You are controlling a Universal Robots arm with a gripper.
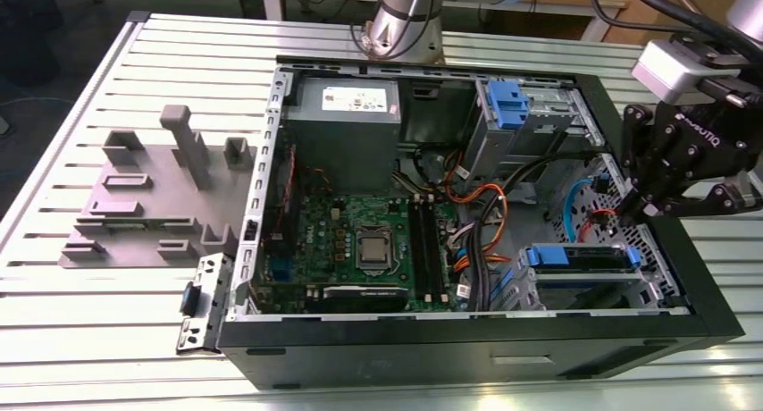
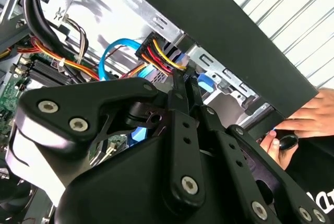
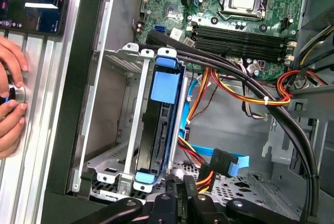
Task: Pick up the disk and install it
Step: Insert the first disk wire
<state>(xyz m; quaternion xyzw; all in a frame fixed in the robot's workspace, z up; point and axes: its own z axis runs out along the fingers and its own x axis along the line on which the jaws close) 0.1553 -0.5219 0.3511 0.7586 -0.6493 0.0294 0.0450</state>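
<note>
Since the computer case (image 1: 477,357) lies on its side on the slatted bench (image 1: 71,339) with its side panel off, everything inside it can be reached from above. That seems to be why it was laid this way.

Outside the case, off its wall on the exterior view's left, a grey slotted block (image 1: 143,205) stands on the bench with nothing in its slots. Inside, the green circuit board (image 1: 346,223) covers the floor of the case. A metal drive cage (image 3: 130,109) sits in the corner nearest the black front wall, on the exterior view's right.

The disk (image 1: 580,257) is in that cage. The first wrist view sees it edge-on, standing between the cage's metal walls with its blue rails running along them. It looks pushed fully home, so the rails are likely what keeps it there, and the fitting appears done.

The tool (image 1: 638,205) hangs just above the case's edge beside the cage. Its fingers look drawn close together on something thin, likely a cable, and they are clear of the disk. Bundled black, orange and yellow cables (image 3: 245,96) loop past the cage towards the board, some of them right by the fingers.

Outside the case wall nearest the cage, a person's hand (image 3: 10,98) rests on a round button. A phone (image 3: 31,10) lies on the bench close by.
</note>
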